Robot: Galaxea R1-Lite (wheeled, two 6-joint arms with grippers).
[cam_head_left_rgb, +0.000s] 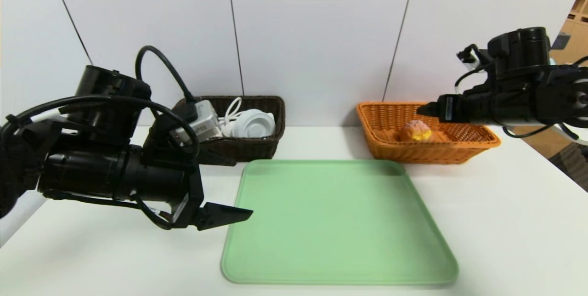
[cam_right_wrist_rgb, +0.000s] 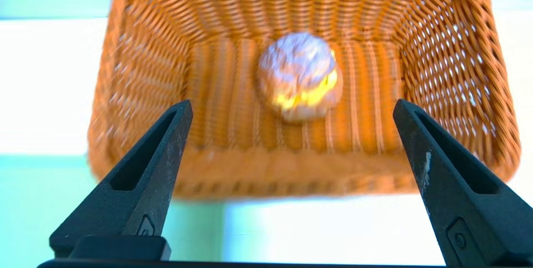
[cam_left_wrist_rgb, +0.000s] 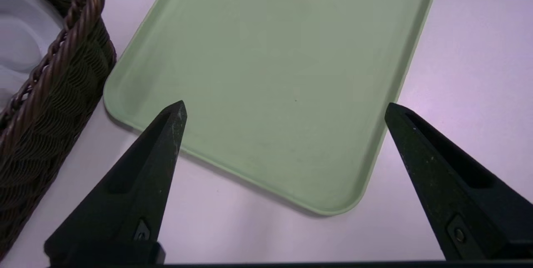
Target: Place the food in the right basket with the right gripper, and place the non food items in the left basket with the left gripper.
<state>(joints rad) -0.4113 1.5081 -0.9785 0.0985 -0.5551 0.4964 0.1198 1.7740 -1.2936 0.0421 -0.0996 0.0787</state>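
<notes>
A round pastry with a yellow filling (cam_head_left_rgb: 415, 130) (cam_right_wrist_rgb: 300, 76) lies on the floor of the orange right basket (cam_head_left_rgb: 432, 153) (cam_right_wrist_rgb: 291, 6). My right gripper (cam_head_left_rgb: 425, 110) (cam_right_wrist_rgb: 292, 103) hovers above that basket's near side, open, with nothing between its fingers. In the dark brown left basket (cam_head_left_rgb: 252, 146) (cam_left_wrist_rgb: 50, 105) sit a round white item (cam_head_left_rgb: 255, 123) (cam_left_wrist_rgb: 21, 51) and a grey-white adaptor with a cable (cam_head_left_rgb: 204, 123). My left gripper (cam_head_left_rgb: 241, 188) (cam_left_wrist_rgb: 285, 107) is open and empty over the left edge of the green tray (cam_head_left_rgb: 337, 222) (cam_left_wrist_rgb: 283, 51).
The green tray lies bare in the middle of the white table (cam_head_left_rgb: 505, 222), between and in front of the two baskets. A white panelled wall (cam_head_left_rgb: 321, 34) stands right behind the baskets. The table's right edge runs close to the right arm.
</notes>
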